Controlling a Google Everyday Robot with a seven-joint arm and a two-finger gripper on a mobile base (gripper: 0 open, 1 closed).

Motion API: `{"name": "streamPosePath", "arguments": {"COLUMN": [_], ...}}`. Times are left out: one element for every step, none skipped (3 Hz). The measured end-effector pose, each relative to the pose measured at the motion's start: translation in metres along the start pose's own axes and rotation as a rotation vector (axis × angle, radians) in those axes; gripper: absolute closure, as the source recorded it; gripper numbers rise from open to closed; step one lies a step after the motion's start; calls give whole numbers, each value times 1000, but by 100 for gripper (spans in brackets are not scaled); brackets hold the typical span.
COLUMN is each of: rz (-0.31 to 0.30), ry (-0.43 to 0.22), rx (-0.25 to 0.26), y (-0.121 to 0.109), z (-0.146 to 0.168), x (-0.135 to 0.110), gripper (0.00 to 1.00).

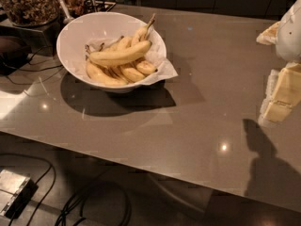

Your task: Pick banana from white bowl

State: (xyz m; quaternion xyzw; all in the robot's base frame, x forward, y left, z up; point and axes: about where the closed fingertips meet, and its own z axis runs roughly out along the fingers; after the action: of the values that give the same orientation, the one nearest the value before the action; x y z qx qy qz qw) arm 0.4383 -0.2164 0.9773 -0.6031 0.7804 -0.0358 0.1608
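Observation:
The white bowl (70, 34) stands on the grey counter at the back left, lined with white paper. Several bananas lie in it. The banana (120, 54), long, smooth and pale yellow, lies across the top of the pile, dark stem tip to the left. Shorter, brown-marked bananas lie under and behind it. My gripper (276, 112) hangs at the far right edge of the view, above the counter, well to the right of the bowl and apart from it. It holds nothing that I can see.
A dark glass jar of granola (28, 4) stands at the back left beside a small tray with utensils (89, 4). Black cables (28, 72) run left of the bowl. Below the counter's front edge lie more cables and a metal box (14, 189).

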Motion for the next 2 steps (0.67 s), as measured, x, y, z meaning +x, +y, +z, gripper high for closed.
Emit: {"name": "streamPosePath", "arguments": {"rz": [0, -1], "ry": [0, 28], "rx": [0, 23], "y": [0, -5], "z": [0, -7], "x": [0, -13], "gripper": [0, 0]}}
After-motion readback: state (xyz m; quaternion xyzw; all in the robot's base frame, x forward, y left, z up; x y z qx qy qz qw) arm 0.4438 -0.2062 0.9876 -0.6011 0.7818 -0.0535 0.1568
